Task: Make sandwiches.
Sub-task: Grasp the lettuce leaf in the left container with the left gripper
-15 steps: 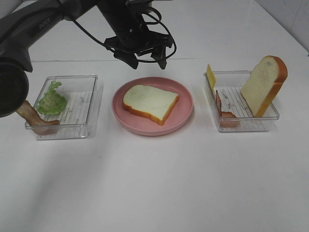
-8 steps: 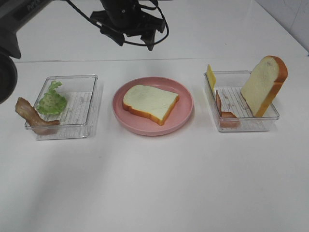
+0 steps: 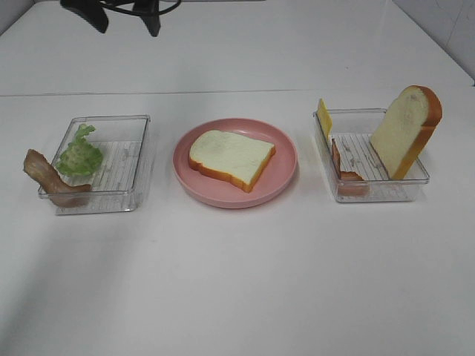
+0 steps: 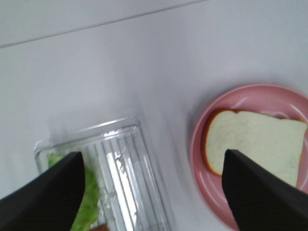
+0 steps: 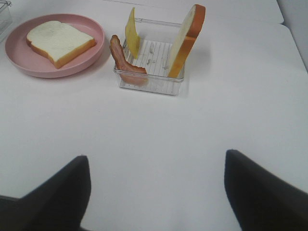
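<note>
A bread slice (image 3: pixel 230 158) with an orange-brown crust lies flat on the pink plate (image 3: pixel 282 178). The left clear tray (image 3: pixel 137 159) holds a green lettuce leaf (image 3: pixel 80 153), and a bacon strip (image 3: pixel 50 178) hangs over its corner. Inside the right clear tray (image 3: pixel 371 193) a second bread slice (image 3: pixel 407 130) stands upright, along with a yellow cheese slice (image 3: pixel 324 117) and another bacon strip (image 3: pixel 345 172). My left gripper (image 3: pixel 125 16) hangs open and empty at the far back left, high above the table. My right gripper (image 5: pixel 156 192) is open and empty, well short of its tray (image 5: pixel 149 82).
In the left wrist view the left tray (image 4: pixel 130 178) with lettuce (image 4: pixel 89 202) and the plate (image 4: pixel 199 154) with bread (image 4: pixel 255 147) lie below. White tabletop surrounds the trays. A seam runs across the table behind them.
My left arm has pulled up and back to the left, away from above the plate, and is now nearly out of the exterior view. Nothing on the table moved.
</note>
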`<state>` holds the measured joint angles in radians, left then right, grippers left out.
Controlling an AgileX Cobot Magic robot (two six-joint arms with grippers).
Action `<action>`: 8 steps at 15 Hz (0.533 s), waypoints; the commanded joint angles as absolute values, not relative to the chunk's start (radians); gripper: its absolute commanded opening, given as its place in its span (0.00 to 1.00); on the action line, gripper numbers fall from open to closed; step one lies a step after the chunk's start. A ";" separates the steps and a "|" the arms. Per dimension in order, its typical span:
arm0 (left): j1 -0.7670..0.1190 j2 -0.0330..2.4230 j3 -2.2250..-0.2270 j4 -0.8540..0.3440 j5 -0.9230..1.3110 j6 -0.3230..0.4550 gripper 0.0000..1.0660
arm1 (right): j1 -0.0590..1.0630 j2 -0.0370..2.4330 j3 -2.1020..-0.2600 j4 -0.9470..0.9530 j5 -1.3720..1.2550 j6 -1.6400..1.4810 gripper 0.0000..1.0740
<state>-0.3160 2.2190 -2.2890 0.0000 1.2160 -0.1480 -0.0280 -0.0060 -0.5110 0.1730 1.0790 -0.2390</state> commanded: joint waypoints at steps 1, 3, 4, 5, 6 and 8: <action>-0.269 2.118 -2.140 0.000 1.288 -0.169 0.70 | -0.035 -0.019 -0.508 0.175 1.076 -0.243 0.68; -0.236 2.078 -2.043 0.000 1.288 -0.169 0.70 | -0.035 -0.019 -0.508 0.175 1.076 -0.243 0.68; -0.233 2.075 -2.001 0.014 1.288 -0.167 0.70 | -0.035 -0.019 -0.508 0.175 1.076 -0.243 0.68; -0.233 2.075 -1.977 0.033 1.288 -0.167 0.70 | -0.035 -0.019 -0.508 0.175 1.076 -0.243 0.68; -0.234 2.079 -1.935 0.062 1.288 -0.167 0.70 | -0.035 -0.019 -0.508 0.175 1.076 -0.243 0.68; -0.234 2.109 -1.889 0.101 1.287 -0.167 0.70 | -0.035 -0.019 -0.508 0.175 1.076 -0.243 0.68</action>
<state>-0.2320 2.1060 -1.9010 0.0910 1.2220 -0.1620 -0.0280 -0.0060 -0.5110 0.1730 1.0790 -0.2390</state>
